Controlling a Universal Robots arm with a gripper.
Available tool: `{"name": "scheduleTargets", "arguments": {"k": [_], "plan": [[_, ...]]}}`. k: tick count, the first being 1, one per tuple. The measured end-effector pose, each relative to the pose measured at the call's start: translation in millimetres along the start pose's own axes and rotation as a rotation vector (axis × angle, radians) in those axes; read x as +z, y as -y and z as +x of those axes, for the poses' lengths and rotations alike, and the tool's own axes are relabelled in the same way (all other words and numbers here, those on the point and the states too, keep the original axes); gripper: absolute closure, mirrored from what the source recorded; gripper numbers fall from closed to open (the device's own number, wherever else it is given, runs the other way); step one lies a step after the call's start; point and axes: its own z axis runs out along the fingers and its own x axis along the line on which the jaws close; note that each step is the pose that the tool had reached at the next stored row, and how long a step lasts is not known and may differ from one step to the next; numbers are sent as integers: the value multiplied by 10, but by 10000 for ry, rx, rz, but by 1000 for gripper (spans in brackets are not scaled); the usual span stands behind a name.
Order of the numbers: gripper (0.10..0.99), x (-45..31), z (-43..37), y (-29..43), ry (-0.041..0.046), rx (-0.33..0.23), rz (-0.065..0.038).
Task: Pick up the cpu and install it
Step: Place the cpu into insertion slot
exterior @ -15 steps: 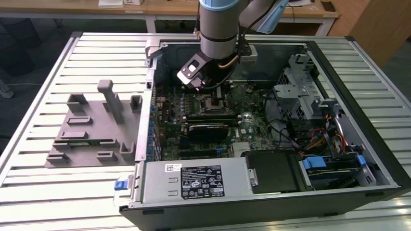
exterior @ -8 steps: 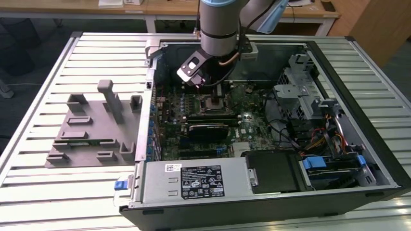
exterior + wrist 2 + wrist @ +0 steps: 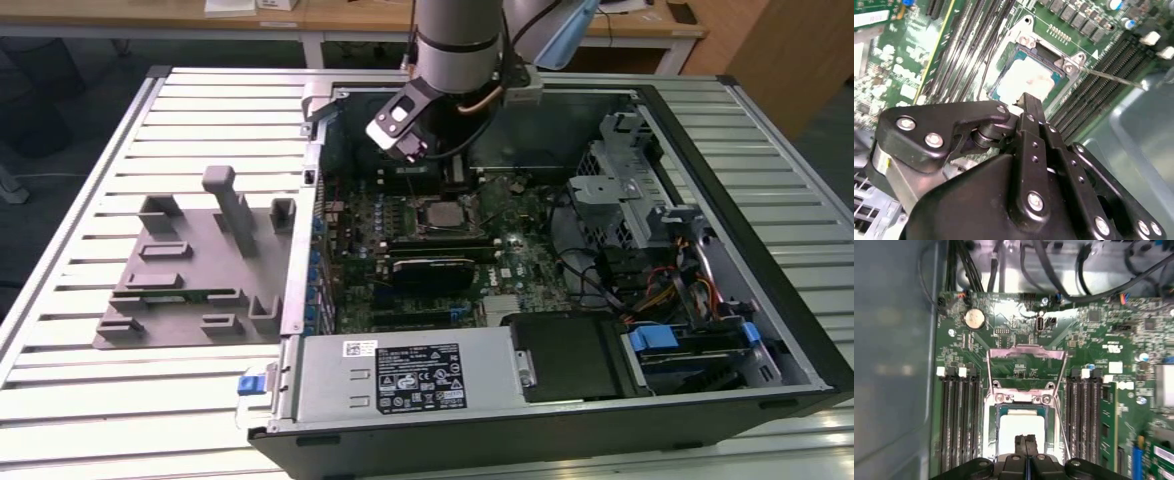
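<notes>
The exterior view takes in most of the slatted table [image 3: 67, 200]. At its left lies a grey fixture tray [image 3: 174, 290] with moulded holders and upright posts. To the right of it sits the open computer case [image 3: 781, 300], with the arm [image 3: 454, 40] coming down into it from the far side.

Both wrist views bring in the fine detail under the gripper [image 3: 1026, 441] [image 3: 1029, 102]. Its two black fingers [image 3: 1020, 441] are pressed together with only a thin seam between them, and they pinch nothing. Their tip hangs just over one edge of the cpu [image 3: 1021, 422] [image 3: 1026, 80]. Whether it touches the metal top I cannot tell.

The first wrist view adds a round coin cell [image 3: 974, 317], black cables [image 3: 1064, 270] along the case wall, and banks of memory slots [image 3: 959, 410] on both sides of the socket. The second wrist view adds the thin release lever [image 3: 1114, 77] sticking out sideways.

The case holds the green motherboard [image 3: 521, 260] on its left side, a grey power supply [image 3: 400, 375] along the near wall and a metal drive cage [image 3: 627, 190] with bundled wires at the right. On the board, the socket [image 3: 1004, 398] holds the cpu [image 3: 438, 215], lying flat with its silver top up. The hinged metal load plate [image 3: 1026, 352] is swung open and stands clear of the chip
</notes>
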Motion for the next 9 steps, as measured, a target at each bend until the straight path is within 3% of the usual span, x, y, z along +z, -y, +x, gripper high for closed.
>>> {"name": "scheduleTargets", "arguments": {"k": [6,9], "plan": [[980,-236,1,-12,1,1,-29],[980,-265,2,-14,-1,0,-43]]}}
